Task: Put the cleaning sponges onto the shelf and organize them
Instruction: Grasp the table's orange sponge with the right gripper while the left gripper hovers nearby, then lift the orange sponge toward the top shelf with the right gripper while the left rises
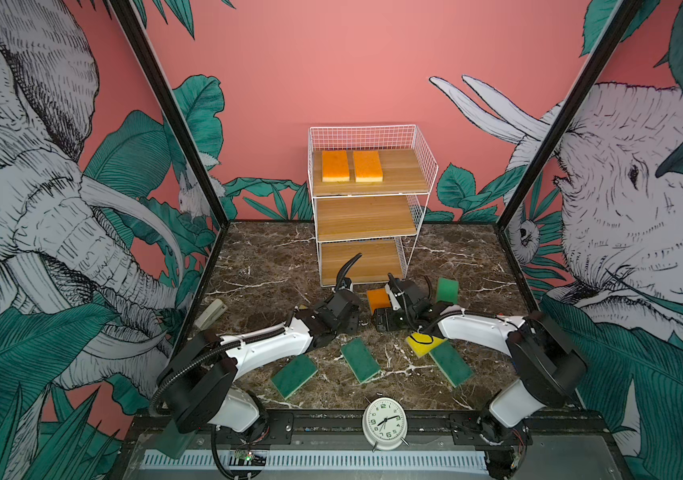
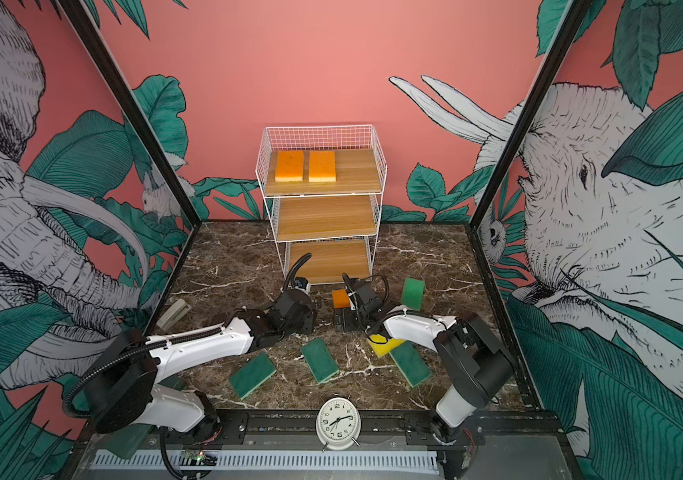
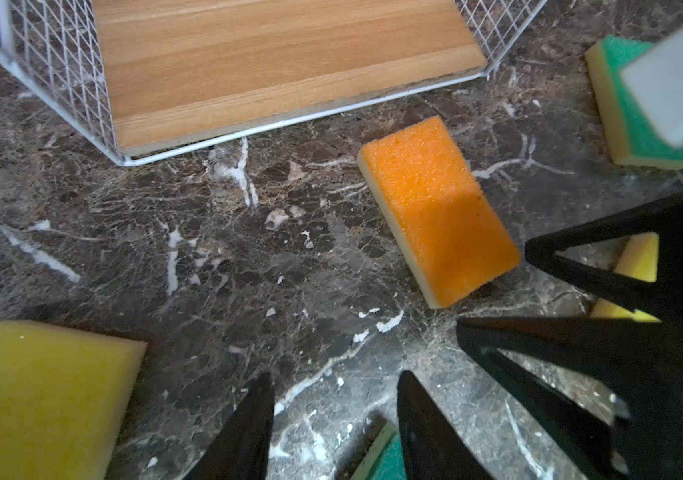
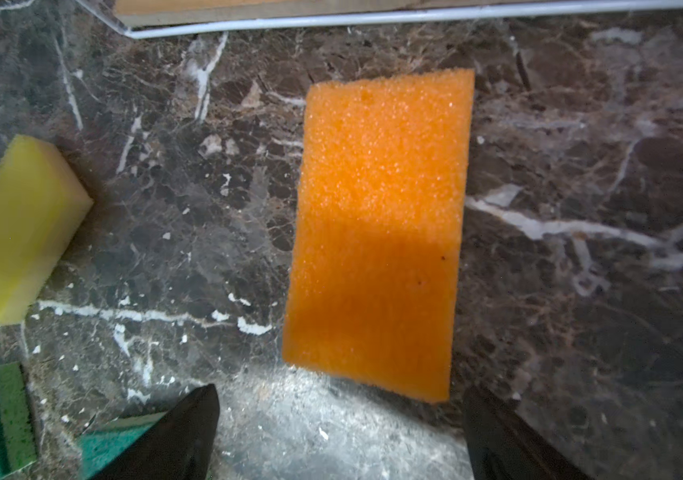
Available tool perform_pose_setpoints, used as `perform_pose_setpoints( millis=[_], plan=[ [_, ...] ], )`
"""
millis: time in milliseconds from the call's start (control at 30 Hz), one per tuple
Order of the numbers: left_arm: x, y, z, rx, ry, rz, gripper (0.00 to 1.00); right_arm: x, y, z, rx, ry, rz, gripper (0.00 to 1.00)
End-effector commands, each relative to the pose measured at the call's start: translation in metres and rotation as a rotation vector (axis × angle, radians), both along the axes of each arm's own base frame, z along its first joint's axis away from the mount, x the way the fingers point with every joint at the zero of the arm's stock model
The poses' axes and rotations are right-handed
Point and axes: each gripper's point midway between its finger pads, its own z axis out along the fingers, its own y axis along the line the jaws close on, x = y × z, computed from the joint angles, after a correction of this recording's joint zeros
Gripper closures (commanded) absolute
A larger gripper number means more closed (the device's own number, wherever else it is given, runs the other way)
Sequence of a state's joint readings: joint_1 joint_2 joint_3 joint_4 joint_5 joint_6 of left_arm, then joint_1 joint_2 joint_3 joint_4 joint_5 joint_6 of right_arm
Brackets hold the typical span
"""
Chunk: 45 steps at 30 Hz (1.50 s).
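You are on the third orange sponge (image 4: 377, 232). It lies flat on the bench (image 1: 273, 266), just in front of the bottom tier of the shelf (image 1: 366, 216), near the middle in both top views. Your right tool (image 4: 337, 388) hovers over it, spread wide and empty. Your left tool (image 3: 335, 374) sits beside it, parted, with nothing in its grasp.

Next, I judge, you should lower the right tool, clench across the sponge's narrow width, and carry it to the free right part of the top tier.

Count:
- **Orange:** three, with two orange sponges (image 1: 335, 165) (image 1: 368, 165) side by side on the top tier.
- **Green:** four green sponges (image 1: 294, 376) (image 1: 359, 359) (image 1: 450, 363) (image 1: 447, 289) on the bench.
- **Yellow:** two yellow sponges (image 1: 425, 343) (image 3: 40, 395) on the bench.

The middle and bottom tiers are bare.
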<state>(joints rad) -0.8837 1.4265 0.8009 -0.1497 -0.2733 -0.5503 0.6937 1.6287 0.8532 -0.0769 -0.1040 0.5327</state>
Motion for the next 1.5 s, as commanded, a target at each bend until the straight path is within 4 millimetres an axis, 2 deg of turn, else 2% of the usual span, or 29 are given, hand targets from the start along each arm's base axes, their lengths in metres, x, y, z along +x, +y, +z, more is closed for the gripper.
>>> perform_pose_setpoints(
  millis=[0, 333, 533, 767, 1033, 1233, 1333, 1467],
  plan=[
    [-0.001, 0.012, 0.004, 0.01, -0.009, 0.032, 0.5, 0.0, -0.001, -0.007, -0.064, 0.003, 0.031, 0.06],
    [0.0, 0.027, 0.008, 0.008, -0.02, 0.065, 0.49, -0.004, 0.011, -0.023, -0.148, 0.021, 0.07, 0.05],
    [0.0, 0.034, 0.008, 0.013, -0.018, 0.085, 0.49, 0.001, 0.007, -0.034, -0.189, 0.041, 0.029, 0.05],
    [0.002, 0.034, 0.003, 0.014, -0.007, 0.091, 0.49, 0.002, -0.007, -0.053, -0.301, 0.104, -0.027, 0.07],
    [0.003, 0.03, 0.004, 0.006, -0.006, 0.076, 0.5, -0.004, -0.008, -0.064, -0.284, 0.133, -0.045, 0.16],
    [0.004, 0.034, 0.009, 0.014, -0.016, 0.088, 0.51, -0.008, -0.013, -0.057, -0.281, 0.128, -0.055, 0.29],
    [0.005, 0.036, 0.019, 0.022, -0.035, 0.084, 0.51, -0.01, -0.017, -0.044, -0.28, 0.109, -0.053, 0.3],
    [0.004, 0.043, 0.032, 0.036, -0.065, 0.087, 0.51, -0.012, -0.022, -0.016, -0.255, 0.067, -0.06, 0.32]
  ],
)
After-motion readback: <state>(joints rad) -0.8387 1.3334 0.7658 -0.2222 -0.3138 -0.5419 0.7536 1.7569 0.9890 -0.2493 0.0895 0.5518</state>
